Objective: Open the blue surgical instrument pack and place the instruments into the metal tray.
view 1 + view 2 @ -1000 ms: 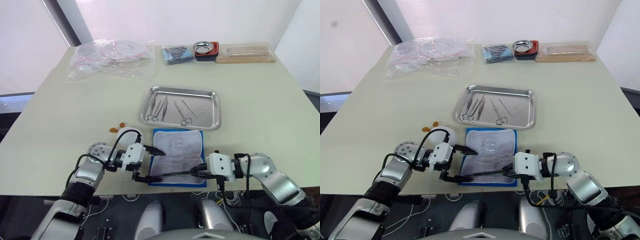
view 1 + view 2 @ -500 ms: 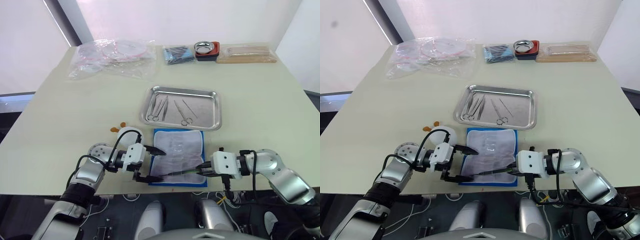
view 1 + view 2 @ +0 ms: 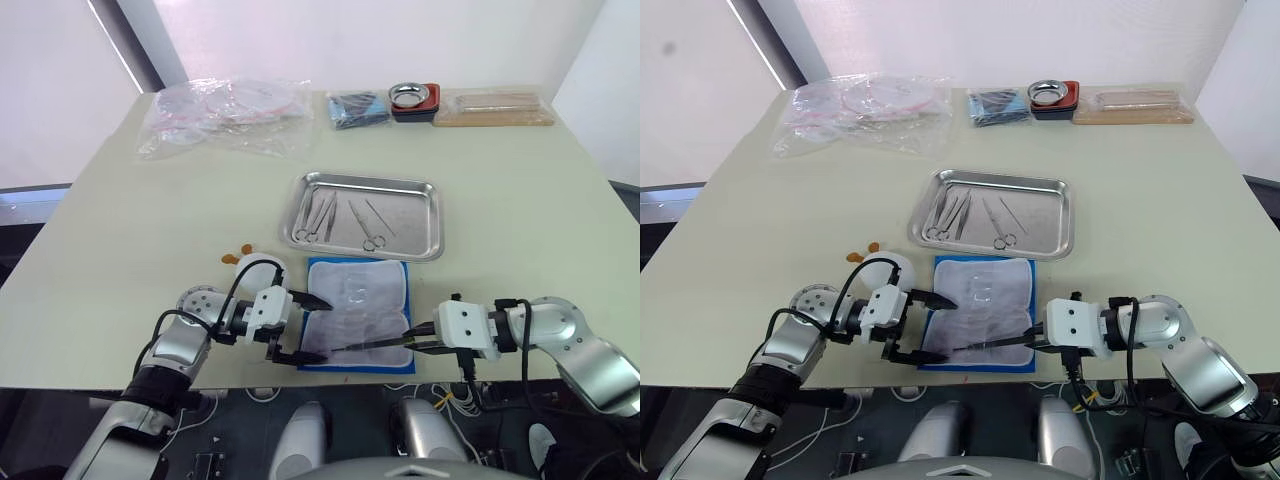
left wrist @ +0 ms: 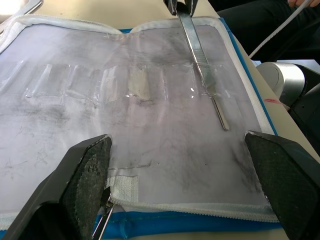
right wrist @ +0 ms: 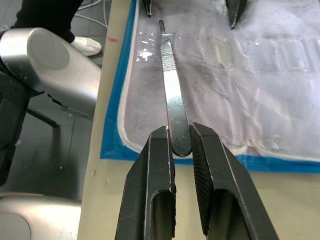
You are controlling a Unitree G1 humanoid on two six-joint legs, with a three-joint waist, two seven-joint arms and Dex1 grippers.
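Right gripper (image 5: pixel 180 142) is clenched on the butt end of one flat silver instrument (image 5: pixel 170 97), a slim handle-like blade with no rings. Its long axis runs straight out from the fingertips, across the right edge of the open pack (image 3: pixel 357 310) toward the left gripper (image 3: pixel 300 328). The left gripper is spread wide, fingers (image 4: pixel 87 172) resting at the pack's left edge, gripping nothing.

The tray (image 3: pixel 428 215) lies just beyond the pack's far edge, ahead and slightly left of the right gripper, already holding several ring-handled tools (image 3: pixel 320 215). The right arm has the load, so the next move looks like setting the piece down on the pack, about where it is now.
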